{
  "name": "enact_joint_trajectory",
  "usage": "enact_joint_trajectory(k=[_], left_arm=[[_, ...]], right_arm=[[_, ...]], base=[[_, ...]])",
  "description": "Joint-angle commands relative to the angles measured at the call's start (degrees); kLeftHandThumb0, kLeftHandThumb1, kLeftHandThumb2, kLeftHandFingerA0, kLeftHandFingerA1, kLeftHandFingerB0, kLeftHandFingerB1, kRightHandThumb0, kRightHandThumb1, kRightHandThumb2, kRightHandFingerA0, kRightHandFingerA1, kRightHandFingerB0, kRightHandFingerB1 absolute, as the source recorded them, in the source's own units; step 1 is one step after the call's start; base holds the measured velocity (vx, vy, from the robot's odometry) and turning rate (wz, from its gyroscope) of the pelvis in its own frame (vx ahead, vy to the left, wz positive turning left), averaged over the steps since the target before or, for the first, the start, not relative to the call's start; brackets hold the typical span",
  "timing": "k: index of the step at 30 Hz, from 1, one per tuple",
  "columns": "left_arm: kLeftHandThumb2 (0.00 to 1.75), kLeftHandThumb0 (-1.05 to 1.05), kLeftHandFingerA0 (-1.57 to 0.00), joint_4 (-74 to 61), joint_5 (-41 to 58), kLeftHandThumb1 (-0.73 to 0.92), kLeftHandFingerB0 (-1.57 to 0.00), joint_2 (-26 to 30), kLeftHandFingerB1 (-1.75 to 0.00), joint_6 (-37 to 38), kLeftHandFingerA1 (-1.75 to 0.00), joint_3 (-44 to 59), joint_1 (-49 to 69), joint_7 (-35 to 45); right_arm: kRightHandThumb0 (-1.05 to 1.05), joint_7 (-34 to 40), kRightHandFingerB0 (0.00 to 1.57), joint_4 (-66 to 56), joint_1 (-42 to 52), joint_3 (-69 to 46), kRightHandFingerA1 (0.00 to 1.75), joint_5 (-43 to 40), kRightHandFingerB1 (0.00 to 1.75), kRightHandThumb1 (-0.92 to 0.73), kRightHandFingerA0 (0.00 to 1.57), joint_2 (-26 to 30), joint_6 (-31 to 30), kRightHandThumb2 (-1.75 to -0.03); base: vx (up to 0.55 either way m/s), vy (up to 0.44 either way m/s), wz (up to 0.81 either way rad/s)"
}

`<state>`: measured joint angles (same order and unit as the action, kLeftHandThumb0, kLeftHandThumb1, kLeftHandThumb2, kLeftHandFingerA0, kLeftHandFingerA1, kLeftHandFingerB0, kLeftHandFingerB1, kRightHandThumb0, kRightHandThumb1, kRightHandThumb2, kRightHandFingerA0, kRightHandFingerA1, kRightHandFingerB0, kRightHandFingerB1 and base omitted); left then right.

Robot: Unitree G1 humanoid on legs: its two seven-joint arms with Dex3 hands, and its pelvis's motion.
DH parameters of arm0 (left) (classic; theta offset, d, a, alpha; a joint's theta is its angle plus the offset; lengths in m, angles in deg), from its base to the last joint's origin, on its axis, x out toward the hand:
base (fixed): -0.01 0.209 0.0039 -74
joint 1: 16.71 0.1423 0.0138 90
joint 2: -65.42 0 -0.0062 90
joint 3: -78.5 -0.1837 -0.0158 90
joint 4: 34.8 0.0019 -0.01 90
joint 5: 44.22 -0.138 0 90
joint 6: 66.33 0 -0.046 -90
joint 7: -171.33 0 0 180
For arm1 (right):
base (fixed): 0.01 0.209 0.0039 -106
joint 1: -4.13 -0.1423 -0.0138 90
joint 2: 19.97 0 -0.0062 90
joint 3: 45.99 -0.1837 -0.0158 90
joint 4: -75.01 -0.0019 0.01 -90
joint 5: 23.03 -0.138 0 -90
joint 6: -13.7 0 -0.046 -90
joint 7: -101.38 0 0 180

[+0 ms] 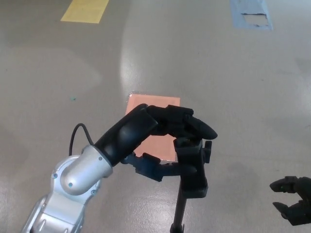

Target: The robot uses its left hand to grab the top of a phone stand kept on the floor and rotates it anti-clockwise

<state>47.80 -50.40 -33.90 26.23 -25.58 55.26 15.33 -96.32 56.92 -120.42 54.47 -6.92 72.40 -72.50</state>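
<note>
The black phone stand (190,170) rises from the floor at the lower middle, its thin pole (179,209) running down out of the picture. My left hand (146,133) is shut on the stand's top, fingers draped over the head and thumb (153,170) pressed against its left side. The silver left forearm (68,187) comes in from the lower left. My right hand (294,196) shows only at the bottom right edge, fingers apart and holding nothing, well away from the stand.
A salmon-pink rectangle (160,104) lies on the grey floor just behind the stand. A yellow marking (86,9) sits at the top left and a blue taped patch (250,12) at the top right.
</note>
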Motion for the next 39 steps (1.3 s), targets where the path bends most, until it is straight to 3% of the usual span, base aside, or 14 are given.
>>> enact_joint_trajectory(k=[1,2,8,9,12,14,15,16,29,30,33,34,38,39], left_arm=[[0.64,-0.17,-1.13,-2.4,5.5,0.74,-0.98,-1.6,-0.59,-7.7,-0.69,1.6,-0.3,0.7],[0.64,-0.17,-1.13,-2.7,7.3,0.75,-0.99,-2.3,-0.61,-10.3,-0.67,2.3,-0.3,0.8],[0.64,-0.19,-1.14,-5.5,11.3,0.74,-0.98,-4.7,-0.62,-21.9,-0.69,4.8,-0.9,-0.2],[0.64,-0.19,-1.14,-5.8,11.7,0.74,-0.96,-4.8,-0.63,-23.2,-0.69,5.1,-1.0,-0.2],[0.64,-0.19,-1.14,-6.2,12.3,0.74,-0.96,-5.1,-0.63,-24.9,-0.69,5.6,-1.2,-0.1],[0.64,-0.14,-1.15,-6.8,14.0,0.77,-0.94,-6.4,-0.64,-29.5,-0.73,6.9,-1.7,-0.8],[0.64,-0.14,-1.15,-6.9,14.6,0.77,-0.94,-6.8,-0.64,-30.9,-0.73,7.3,-1.9,-0.9],[0.64,-0.14,-1.16,-7.0,15.4,0.78,-0.94,-7.4,-0.65,-33.2,-0.74,8.0,-2.4,-1.2],[0.63,-0.17,-1.11,-4.8,18.5,0.74,-0.89,-8.9,-0.64,-44.8,-0.74,12.4,-8.8,-1.1],[0.62,-0.17,-1.10,-4.2,19.0,0.74,-0.89,-9.2,-0.64,-45.7,-0.75,12.9,-9.4,-1.1],[0.62,-0.17,-1.10,-3.0,19.9,0.74,-0.89,-9.9,-0.64,-47.7,-0.76,13.9,-10.7,-1.2],[0.62,-0.16,-1.11,-2.7,20.2,0.73,-0.90,-10.3,-0.64,-48.5,-0.74,14.2,-11.0,-1.5],[0.62,-0.15,-1.10,-1.9,20.9,0.74,-0.89,-11.2,-0.65,-51.0,-0.74,15.3,-11.9,-2.0],[0.63,-0.16,-1.09,-1.4,21.1,0.75,-0.89,-11.5,-0.65,-51.6,-0.75,15.6,-12.2,-2.0]], right_arm=[[-0.36,0.0,0.21,0.3,-0.8,0.0,0.42,0.3,0.30,-0.83,0.44,1.2,-0.7,-0.65],[-0.45,-0.1,0.17,0.4,-0.9,-0.1,0.48,0.3,0.37,-0.72,0.38,1.2,-0.7,-0.80],[-0.44,-0.5,0.16,0.4,-1.2,0.2,0.49,0.6,0.37,-0.72,0.38,1.3,-0.1,-0.80],[-0.36,-0.5,0.20,0.4,-1.3,0.0,0.43,0.5,0.30,-0.83,0.45,1.3,-0.2,-0.65],[-0.36,-0.6,0.20,0.5,-1.4,-0.1,0.43,0.3,0.30,-0.83,0.45,1.3,-0.4,-0.65],[-0.30,-0.6,0.07,0.5,-1.6,-0.2,0.59,0.3,0.44,-0.62,0.38,1.2,-0.3,-1.01],[-0.30,-0.6,0.07,0.5,-1.7,-0.2,0.59,0.3,0.44,-0.62,0.38,1.3,-0.2,-1.01],[-0.43,-0.8,0.16,0.5,-1.8,-0.3,0.48,0.2,0.37,-0.72,0.37,1.3,-0.3,-0.79],[-0.43,-0.9,0.16,0.4,-2.4,-0.7,0.48,-0.2,0.37,-0.72,0.37,1.1,-1.1,-0.79],[-0.36,-0.9,0.20,0.4,-2.5,-0.6,0.43,-0.1,0.30,-0.83,0.45,1.1,-1.0,-0.65],[-0.36,-0.9,0.21,0.4,-2.9,-0.4,0.43,0.2,0.30,-0.83,0.45,1.1,-1.2,-0.65],[-0.30,-0.8,0.08,0.5,-3.0,-0.3,0.59,0.2,0.45,-0.62,0.38,1.1,-1.3,-1.01],[-0.30,-1.0,0.08,0.4,-3.1,-0.3,0.59,0.3,0.45,-0.62,0.38,1.2,-1.1,-1.01],[-0.36,-1.1,0.21,0.5,-3.3,-0.1,0.43,0.5,0.30,-0.83,0.45,1.3,-0.9,-0.65]], base=[[0.00,0.000,0.00],[0.00,0.000,0.00],[0.00,0.000,0.00],[0.00,0.000,0.00],[0.00,0.000,0.00],[0.00,0.000,0.00],[0.00,0.000,0.00],[0.00,0.000,0.00],[0.00,0.000,0.00],[0.00,0.000,0.00],[0.00,0.000,0.00],[0.00,0.000,0.00],[0.00,0.000,0.00],[0.00,0.000,0.00]])
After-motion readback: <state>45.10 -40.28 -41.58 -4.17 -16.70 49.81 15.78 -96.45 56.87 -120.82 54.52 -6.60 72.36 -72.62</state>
